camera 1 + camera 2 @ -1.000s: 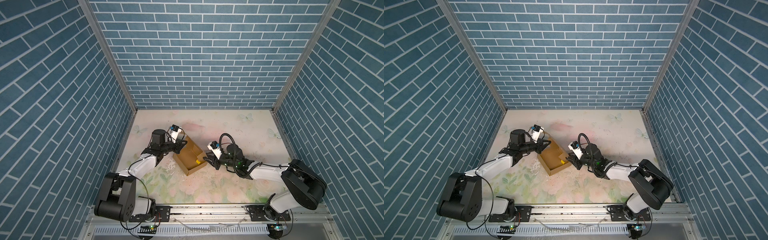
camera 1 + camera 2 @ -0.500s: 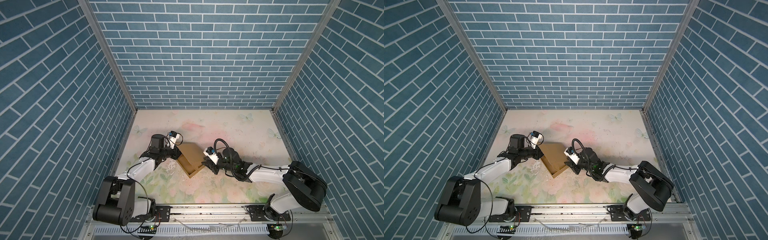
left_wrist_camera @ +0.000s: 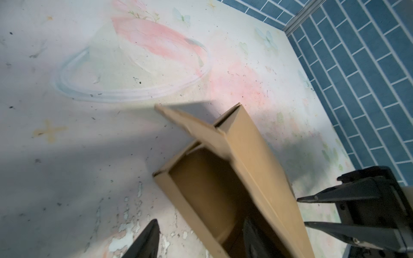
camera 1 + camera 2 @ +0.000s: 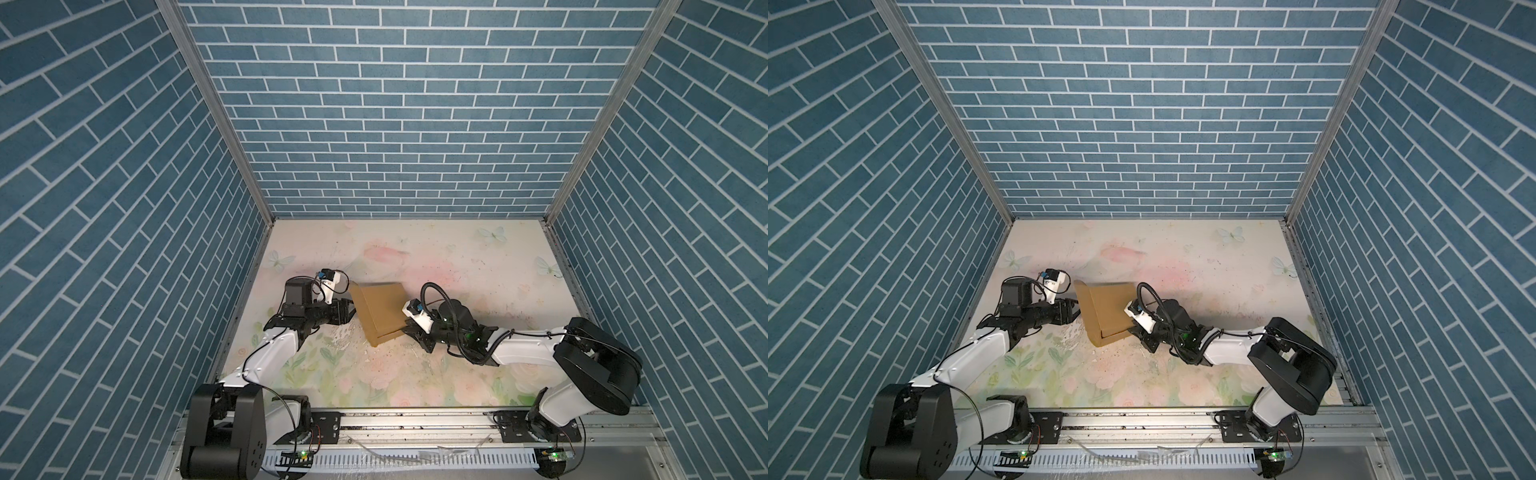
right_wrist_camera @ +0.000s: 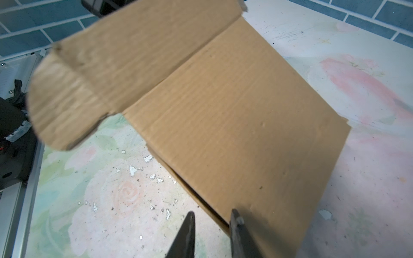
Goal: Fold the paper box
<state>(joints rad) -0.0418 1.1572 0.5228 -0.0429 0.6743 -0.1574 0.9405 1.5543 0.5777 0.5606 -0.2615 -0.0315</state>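
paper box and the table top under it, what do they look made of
The paper box: plain brown corrugated cardboard, matte; fine parallel ribbing shows across its panels. The table top: apparently a printed floral film or paint over a hard board; white chipped spots break the print.

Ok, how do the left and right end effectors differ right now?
Width: the left end effector has wide-open jaws; the right end effector has narrow ones. Placement: the left appears to straddle the paper box's open edge, while the right sits at its closed corner, grip unclear. Both are low, on opposite sides of the box.
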